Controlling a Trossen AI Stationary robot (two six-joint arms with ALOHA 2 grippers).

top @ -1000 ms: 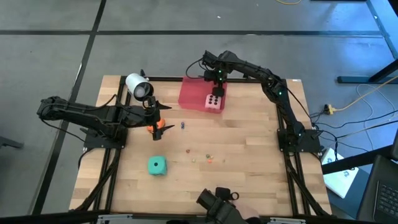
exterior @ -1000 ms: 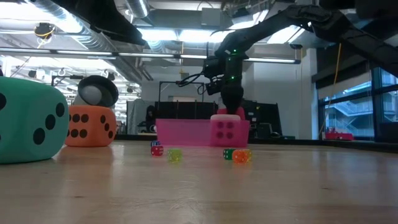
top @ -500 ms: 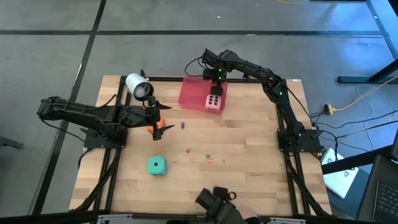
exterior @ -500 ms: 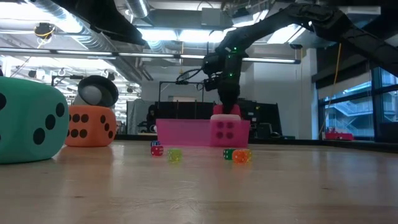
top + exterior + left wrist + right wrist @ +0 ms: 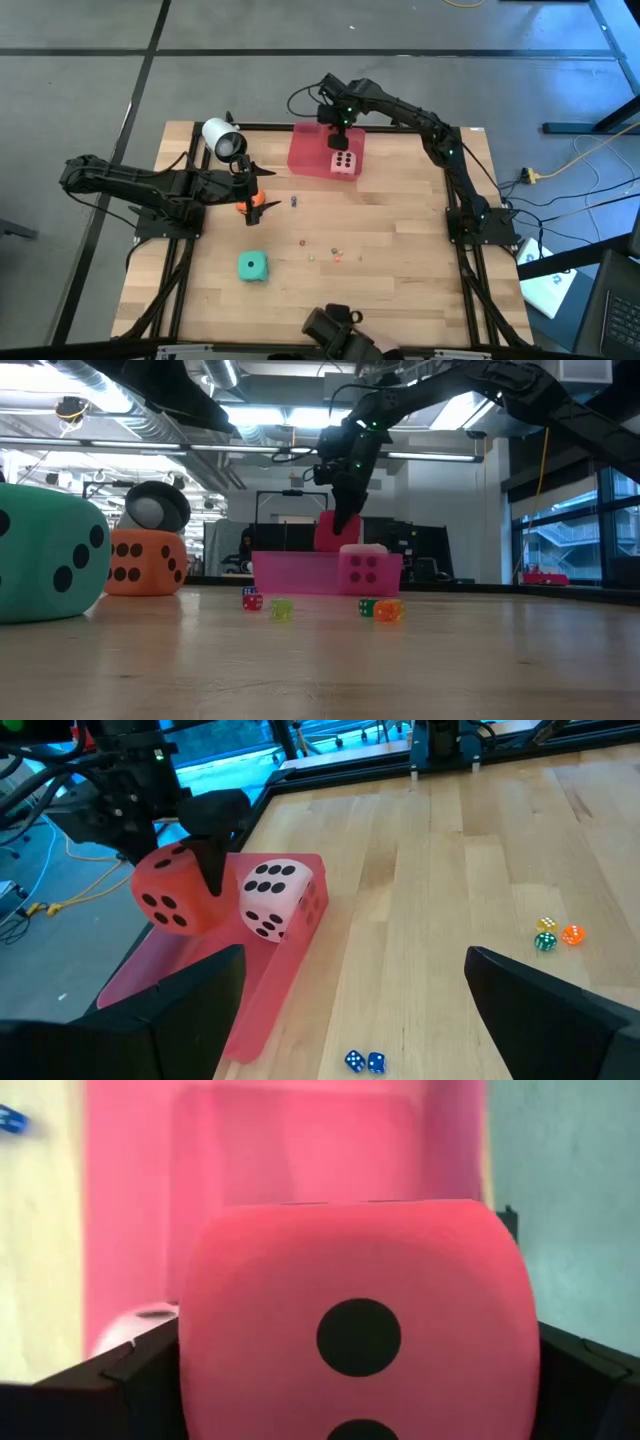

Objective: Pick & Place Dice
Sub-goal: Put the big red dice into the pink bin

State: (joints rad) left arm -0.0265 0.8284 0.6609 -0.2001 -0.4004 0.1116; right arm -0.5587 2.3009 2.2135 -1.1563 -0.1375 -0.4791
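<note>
Gripping the red die [image 5: 168, 894] between wide-set fingers, the right gripper [image 5: 340, 528] hangs over the pink tray [image 5: 306, 152], beside the pink die [image 5: 342, 163]. The left gripper [image 5: 247, 190] waits open by the orange die [image 5: 146, 561]; the teal die [image 5: 251, 266] sits apart on the surface [image 5: 400, 250].

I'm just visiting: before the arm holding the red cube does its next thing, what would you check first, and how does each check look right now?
1. Red die held between the right gripper fingers: ok, lifted clear.
2. Red die above the pink tray: ok in the high view.
3. Free floor in the tray beside the pale pink die: ok, bare pink shows.
4. Left gripper out of the way: ok, it waits over the orange die, just beside the tray.
5. Left gripper holding anything: no; its fingers stand wide apart.
6. Teal die left outside the tray: not ok, it lies on the table.
</note>
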